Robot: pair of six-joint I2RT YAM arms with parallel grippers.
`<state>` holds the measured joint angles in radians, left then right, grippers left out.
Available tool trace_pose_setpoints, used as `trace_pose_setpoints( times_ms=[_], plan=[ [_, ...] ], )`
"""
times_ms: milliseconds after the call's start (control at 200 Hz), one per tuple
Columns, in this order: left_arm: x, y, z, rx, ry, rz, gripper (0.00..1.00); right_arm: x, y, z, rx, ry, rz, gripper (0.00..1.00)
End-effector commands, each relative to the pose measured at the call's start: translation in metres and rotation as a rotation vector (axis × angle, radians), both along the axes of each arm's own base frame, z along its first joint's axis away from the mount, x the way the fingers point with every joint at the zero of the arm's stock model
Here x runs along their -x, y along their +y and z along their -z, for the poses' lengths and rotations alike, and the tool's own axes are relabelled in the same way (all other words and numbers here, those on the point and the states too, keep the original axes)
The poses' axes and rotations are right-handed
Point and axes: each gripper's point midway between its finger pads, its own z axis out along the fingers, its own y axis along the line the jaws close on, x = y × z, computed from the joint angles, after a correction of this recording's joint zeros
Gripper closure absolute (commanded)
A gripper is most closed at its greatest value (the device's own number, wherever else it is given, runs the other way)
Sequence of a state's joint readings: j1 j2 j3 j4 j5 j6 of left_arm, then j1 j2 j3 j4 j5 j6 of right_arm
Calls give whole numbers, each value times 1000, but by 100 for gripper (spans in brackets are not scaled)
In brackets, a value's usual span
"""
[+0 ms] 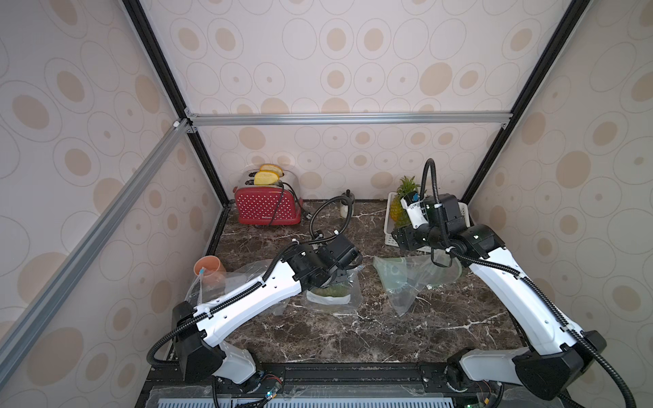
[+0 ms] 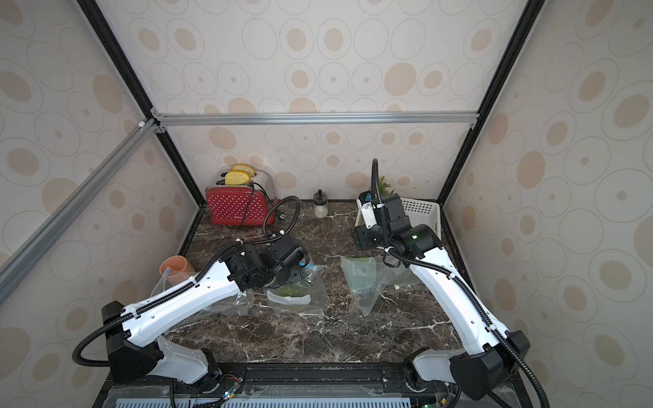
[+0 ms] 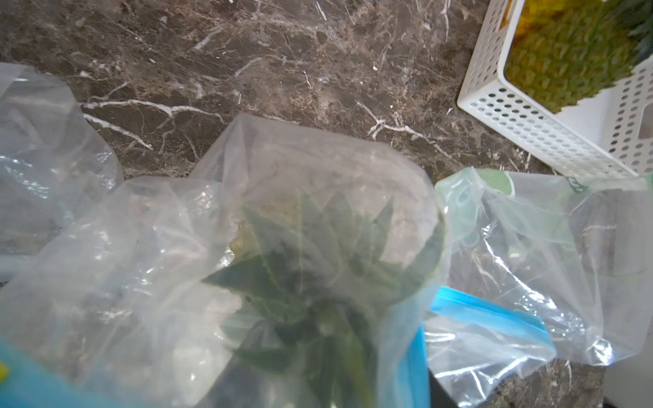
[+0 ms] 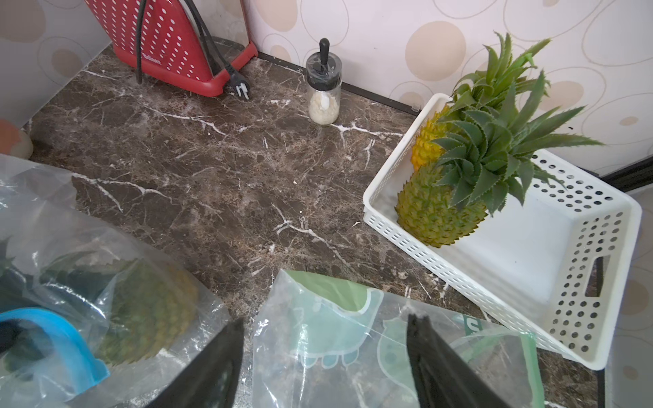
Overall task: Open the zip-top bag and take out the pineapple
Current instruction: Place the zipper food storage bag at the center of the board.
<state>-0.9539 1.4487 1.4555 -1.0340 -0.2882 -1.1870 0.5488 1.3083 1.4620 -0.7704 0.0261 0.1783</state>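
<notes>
Zip-top bag [image 3: 159, 282], pineapple [image 3: 311, 254] inside, apparently just beneath left gripper [image 1: 339, 277]

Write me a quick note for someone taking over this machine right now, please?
Left pincer: over the zip-top bag, jaws open, how far and whether still moving unclear.
Right pincer: open, empty, above an empty green-printed bag.
Pineapple: inside the zip-top bag; blue zip looks parted.
Done: two pineapples sit in the white basket.
Left: lift this pineapple out.
</notes>
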Motion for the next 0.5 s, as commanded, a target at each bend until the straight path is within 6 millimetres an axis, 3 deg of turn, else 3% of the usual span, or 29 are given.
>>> trace_pose_setpoints(
  times_ms=[0, 325, 496],
  plan=[
    [-4, 13, -35, -9, -95, -15, 40, 9, 10, -17, -49, -26, -78, 24],
    [-2, 26, -77, 26, -187, -2, 29, 30, 30, -42, -77, -14, -221, 24],
    [3, 38, -100, 68, -240, -13, 28, 53, 55, -61, -78, -16, -356, 25]
  ],
)
